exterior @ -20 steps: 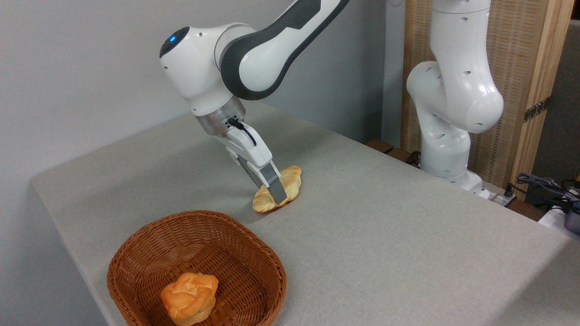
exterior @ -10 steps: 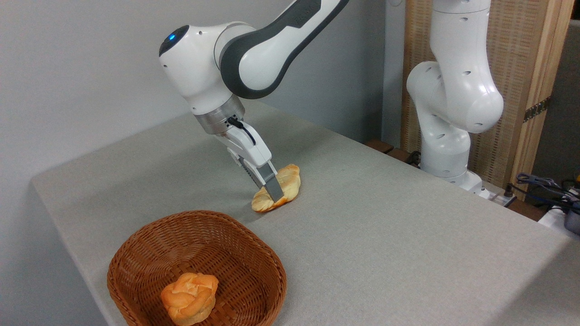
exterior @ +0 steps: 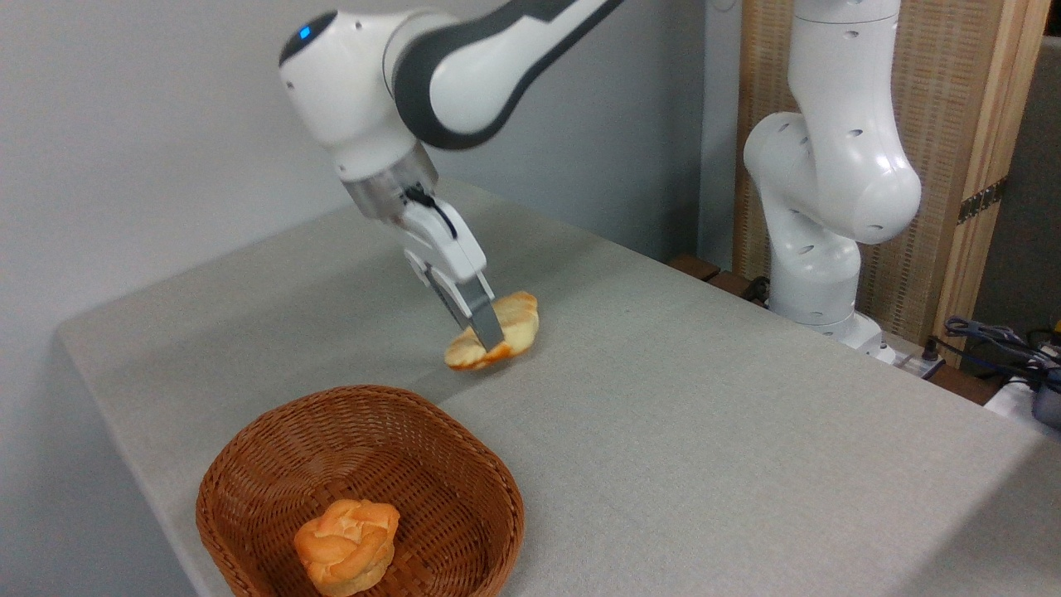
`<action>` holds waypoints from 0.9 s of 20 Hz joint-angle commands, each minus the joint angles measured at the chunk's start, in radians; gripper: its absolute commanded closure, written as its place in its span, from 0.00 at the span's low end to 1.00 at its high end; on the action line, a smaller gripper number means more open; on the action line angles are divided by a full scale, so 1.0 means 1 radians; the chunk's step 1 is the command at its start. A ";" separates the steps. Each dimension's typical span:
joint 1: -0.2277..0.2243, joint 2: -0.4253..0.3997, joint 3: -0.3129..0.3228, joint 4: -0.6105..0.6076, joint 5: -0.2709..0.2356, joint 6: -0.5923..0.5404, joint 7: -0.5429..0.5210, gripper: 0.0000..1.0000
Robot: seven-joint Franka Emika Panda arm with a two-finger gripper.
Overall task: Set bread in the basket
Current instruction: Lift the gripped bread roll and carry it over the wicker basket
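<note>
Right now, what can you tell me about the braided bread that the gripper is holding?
The bread is an elongated braided loaf, pale golden-yellow with twisted ridges and a slightly darker underside. The gripper is shut on it near its middle, one grey finger crossing its front. It appears lifted just off the grey table, lying roughly level, with a faint shadow beneath. It hangs beyond the wicker basket, not over it, and touches nothing except the fingers.

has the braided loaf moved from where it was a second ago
Yes. The bread, gripped in the fingers, has risen off the table and shifted slightly left, while the basket stays put.
</note>
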State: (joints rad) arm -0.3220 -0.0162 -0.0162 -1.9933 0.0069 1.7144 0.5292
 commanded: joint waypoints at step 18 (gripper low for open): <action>0.004 0.019 0.239 0.172 -0.145 0.444 0.055 0.49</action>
State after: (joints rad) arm -0.3116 -0.0245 0.1905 -1.8303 -0.1126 2.1012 0.5707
